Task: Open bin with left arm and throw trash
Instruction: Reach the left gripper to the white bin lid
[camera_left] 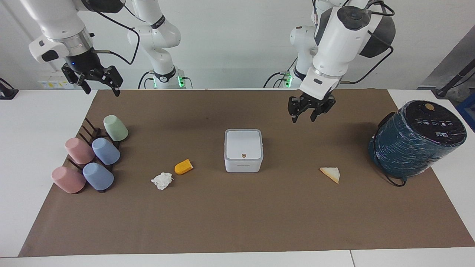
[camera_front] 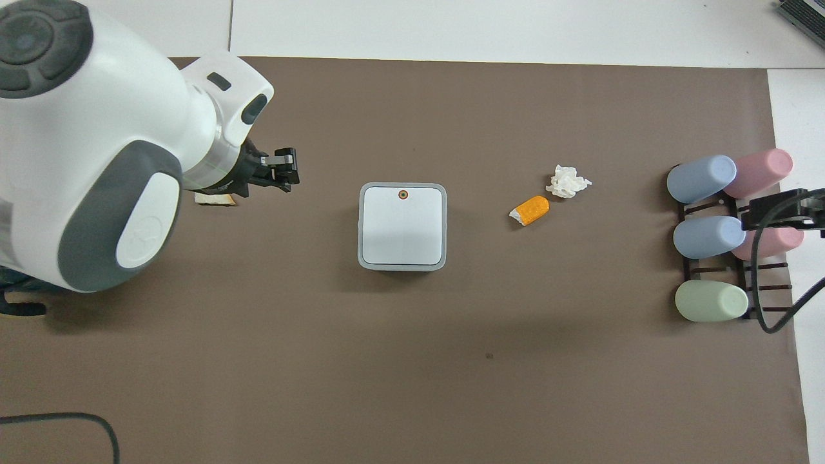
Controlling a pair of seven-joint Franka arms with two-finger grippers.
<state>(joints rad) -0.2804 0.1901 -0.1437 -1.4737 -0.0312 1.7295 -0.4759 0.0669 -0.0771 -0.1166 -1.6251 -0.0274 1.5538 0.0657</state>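
- Bin (camera_left: 243, 150) sits shut at the middle of your bench (camera_left: 237, 222), its lid flat and the orange dot on the lid edge away from the robots.
- Your left gripper (camera_left: 311, 111) hangs in the air over the brown mat, at about 2 o'clock from the bin in the facing view, touching nothing; its fingers (camera_left: 294, 115) stand apart and hold nothing.
- Your right gripper (camera_left: 97, 82) waits raised at the right arm's end, above the mat's corner by the cup rack (camera_left: 89, 155), fingers spread and empty.
- Trash lies loose on the mat: the tissue wad (camera_left: 162, 181) and the orange chunk (camera_left: 183, 167) just beside each other at the bin's 8 o'clock in the facing view, the bread slice (camera_left: 331, 174) at its 4 o'clock.
- Teal cylinder (camera_left: 415, 139) stands upright at the left arm's end.
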